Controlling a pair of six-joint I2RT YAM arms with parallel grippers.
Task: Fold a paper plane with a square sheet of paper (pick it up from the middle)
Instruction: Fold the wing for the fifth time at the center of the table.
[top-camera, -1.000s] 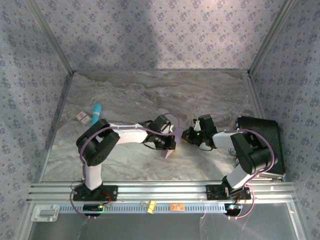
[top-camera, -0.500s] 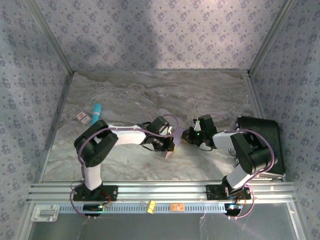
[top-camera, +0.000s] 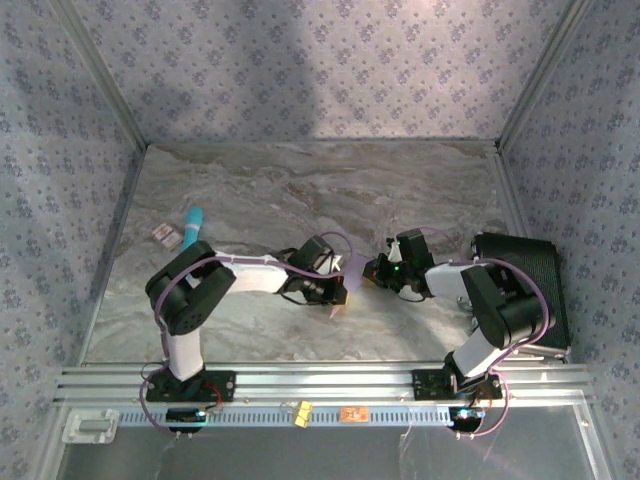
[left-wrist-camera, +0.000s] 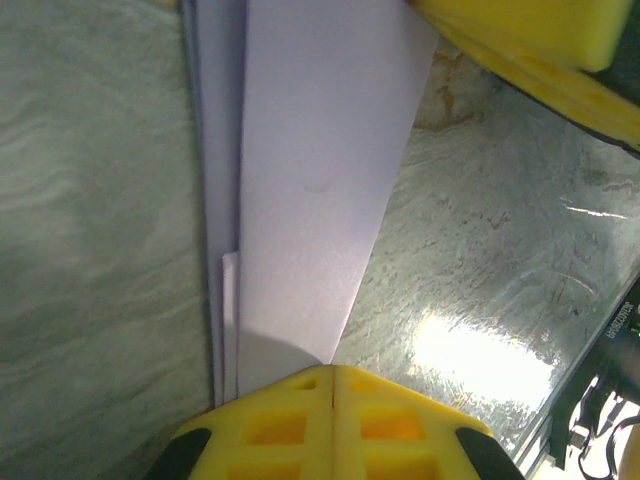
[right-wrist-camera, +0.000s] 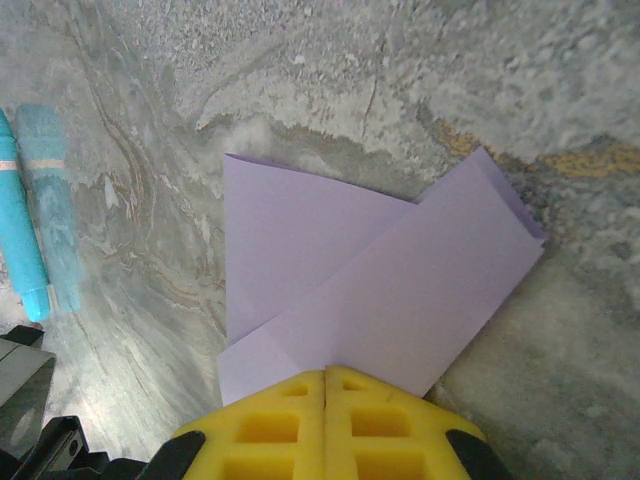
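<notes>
The square sheet of paper is folded into the slim, layered lavender paper plane (top-camera: 347, 272), held just above the marble table between both arms. My left gripper (top-camera: 336, 291) is shut on its near end; in the left wrist view the paper plane (left-wrist-camera: 310, 180) runs away from the closed yellow jaws of the left gripper (left-wrist-camera: 333, 372). My right gripper (top-camera: 373, 271) is shut on the other side. In the right wrist view two overlapping flaps of the paper plane (right-wrist-camera: 400, 290) fan out from the closed right gripper (right-wrist-camera: 325, 372).
A teal marker (top-camera: 192, 226) and a small card (top-camera: 166, 235) lie at the left of the table (top-camera: 300, 190); the marker (right-wrist-camera: 30, 230) also shows in the right wrist view. A black case (top-camera: 530, 285) sits at the right edge. Patterned walls enclose the table.
My left gripper has shifted slightly left and toward the near edge, while the paper's near tip has stayed in place. The right gripper has barely moved.
</notes>
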